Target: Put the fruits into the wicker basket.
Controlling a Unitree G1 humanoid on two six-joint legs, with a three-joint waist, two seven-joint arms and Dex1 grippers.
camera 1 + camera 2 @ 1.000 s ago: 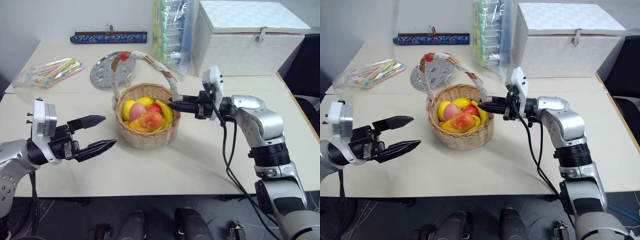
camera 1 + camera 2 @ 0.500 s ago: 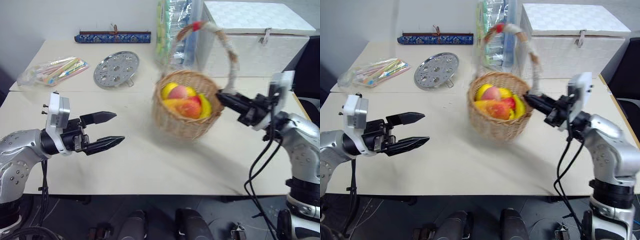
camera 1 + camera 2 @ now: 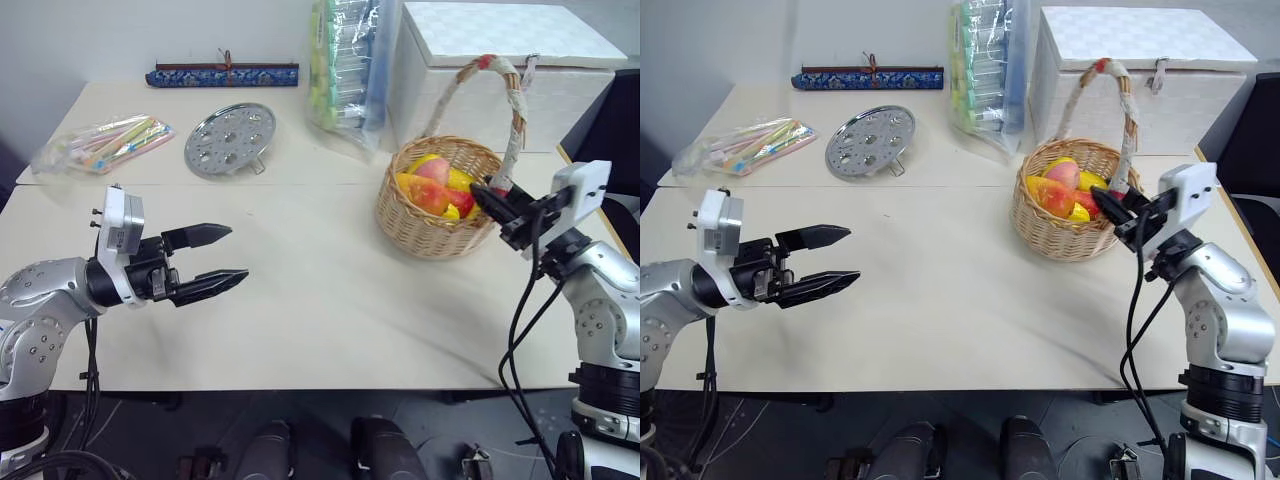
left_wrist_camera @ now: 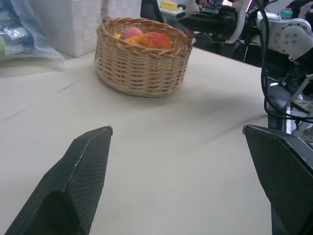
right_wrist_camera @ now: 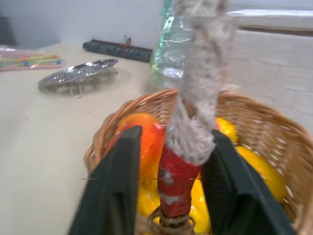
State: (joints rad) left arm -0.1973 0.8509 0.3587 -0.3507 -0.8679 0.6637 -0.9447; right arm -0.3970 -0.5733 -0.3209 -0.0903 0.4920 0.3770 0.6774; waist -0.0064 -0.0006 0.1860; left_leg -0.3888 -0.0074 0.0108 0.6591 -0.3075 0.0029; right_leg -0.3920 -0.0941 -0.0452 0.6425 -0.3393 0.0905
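- As far as the pictures showed, the table (image 3: 300, 290) carried no loose fruit, so I judged the task all but done, with only letting go of the basket and pulling back left.
- The white box (image 3: 500, 60) stood just behind the basket, beyond the right jaws; it was the one large thing close enough to hinder a withdrawal, though it seemed clear of the arm.
- The basket (image 3: 435, 205) sat upright on the table directly ahead of the right gripper (image 5: 168, 188), far across from the left jaws.
- The basket's handle (image 3: 515, 110) rose between the right jaws, its red-tied foot standing in the gap; the jaws stood parted on either side of it, and I could not tell whether they pressed it or had just let go.
- A clear bag of pale tubes (image 3: 345, 70) leaned beside the box, beyond and to the left of the right jaws.
- The silver plate (image 3: 230, 138) and the bag of sticks (image 3: 105, 142) lay well beyond the left jaws, out of the way.
- The left gripper (image 3: 220, 260) hung with jaws wide apart and empty over bare table.
- The peach (image 3: 432, 170) and mango (image 3: 425, 195) lay inside the basket among yellow fruit, just past the right jaws.
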